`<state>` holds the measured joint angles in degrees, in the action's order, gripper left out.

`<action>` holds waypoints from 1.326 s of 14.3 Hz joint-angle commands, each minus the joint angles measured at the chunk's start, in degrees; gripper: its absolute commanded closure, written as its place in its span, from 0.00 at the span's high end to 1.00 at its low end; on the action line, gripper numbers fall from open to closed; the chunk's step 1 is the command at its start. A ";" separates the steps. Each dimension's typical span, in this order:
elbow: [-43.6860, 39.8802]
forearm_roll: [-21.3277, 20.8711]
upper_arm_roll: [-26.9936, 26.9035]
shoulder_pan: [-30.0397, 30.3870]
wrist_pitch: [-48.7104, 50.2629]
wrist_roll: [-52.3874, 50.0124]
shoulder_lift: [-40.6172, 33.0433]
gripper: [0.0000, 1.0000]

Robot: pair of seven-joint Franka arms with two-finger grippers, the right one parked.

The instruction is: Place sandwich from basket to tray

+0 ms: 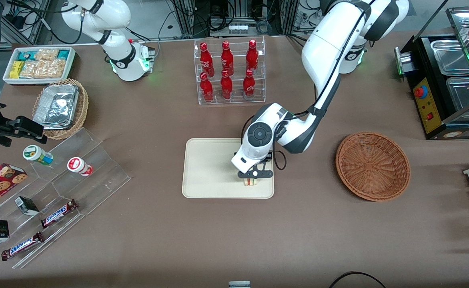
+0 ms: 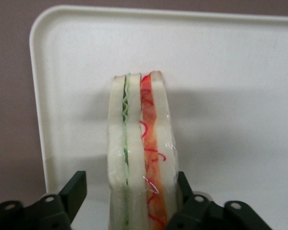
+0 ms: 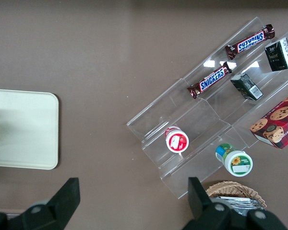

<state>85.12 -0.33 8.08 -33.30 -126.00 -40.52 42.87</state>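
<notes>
The claw (image 1: pixel 253 174) is low over the tray (image 1: pixel 206 168), with the sandwich (image 1: pixel 251 182) standing on edge between its fingers. One finger (image 2: pixel 185 191) touches the bread; the other is a little apart. The arm hides most of it from the front. The basket (image 1: pixel 372 165) sits beside the tray, and a rack of red bottles (image 1: pixel 229 71) stands farther away.

Table (image 1: pixel 158 240): brown, matte surface filling most of the front view.
Floor (image 1: pixel 154 20): pale grey past the table's edge (strewn with black cables).
Frames (image 1: pixel 234 12): metal struts standing on that floor.
Light: even, soft shadows.
</notes>
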 commanded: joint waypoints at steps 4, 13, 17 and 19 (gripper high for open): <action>0.04 -1.34 -0.88 4.81 14.53 -0.18 -12.79 1.00; 2.06 -1.52 -1.67 21.23 30.89 18.41 -29.23 1.00; 6.54 -1.52 -1.76 27.74 31.95 25.83 -36.79 1.00; 6.81 -1.60 -1.84 28.55 34.58 26.89 -39.87 1.00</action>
<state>88.65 -1.48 5.49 -5.76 -93.10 -14.78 8.25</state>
